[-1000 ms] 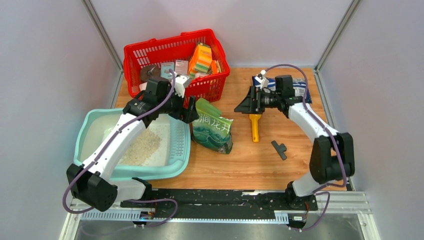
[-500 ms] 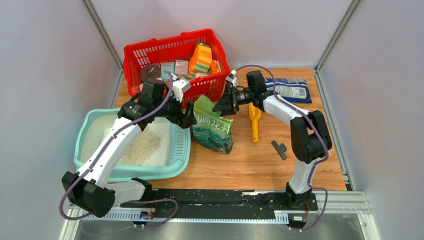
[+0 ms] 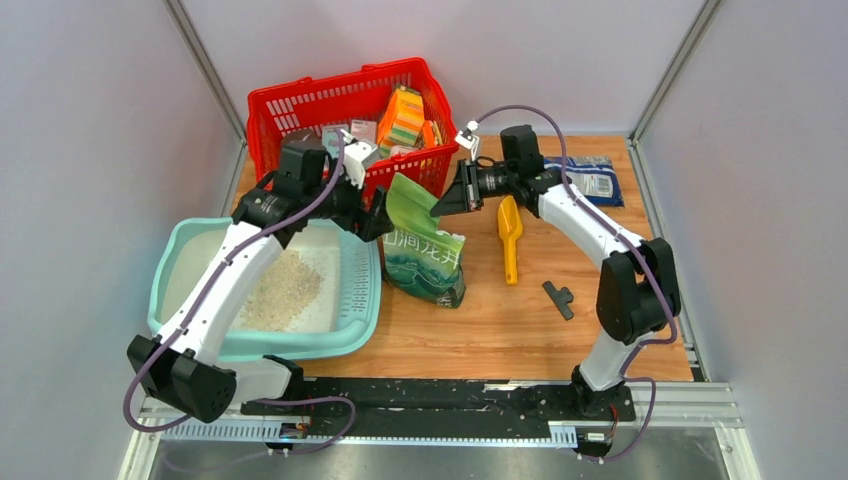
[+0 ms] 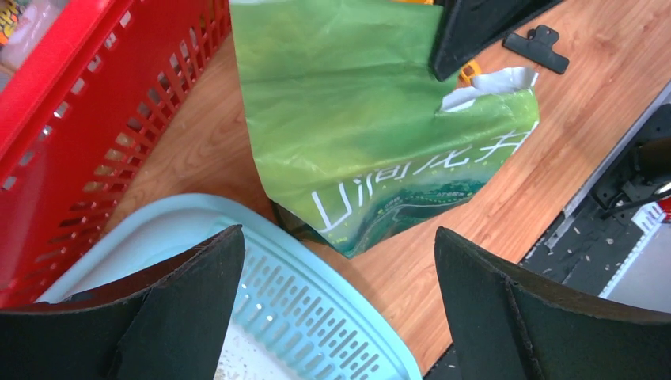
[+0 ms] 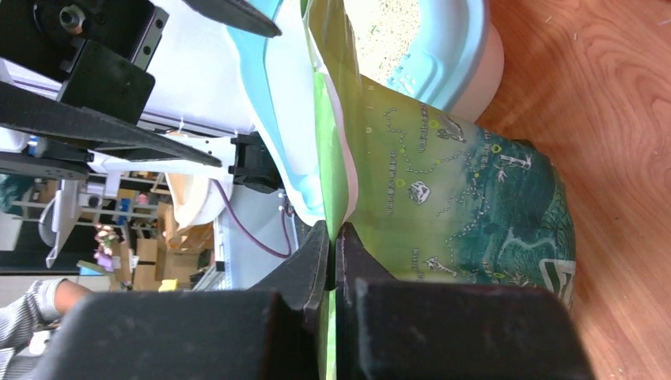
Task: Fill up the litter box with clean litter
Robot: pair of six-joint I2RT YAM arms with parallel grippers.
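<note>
- One litter box, pale teal with a slotted ledge, sits just left of the green bag, its rim against the bag's foot.
- One loose heap of clean litter lies inside that box, left of the bag.
- One green bag stands on its base, its top torn open and leaning left.
- One red mesh basket stands behind the bag, packed with small boxes and packets.
- One yellow scoop lies just right of the bag, handle toward the arms.
- One black clip lies further right of the bag and nearer the arms.
- One blue-and-white packet lies flat, right of and behind the bag.
- Two arms, one tool each.
- The left tool is spread wide and holds nothing. It hangs over the box's ledge at the bag's left side.
- The right tool is clenched on the bag's top edge, pinching the film.
- The table under the bag is light wood, with a black rail along its near edge.
- Pale grey walls with metal corner posts enclose it.
</note>
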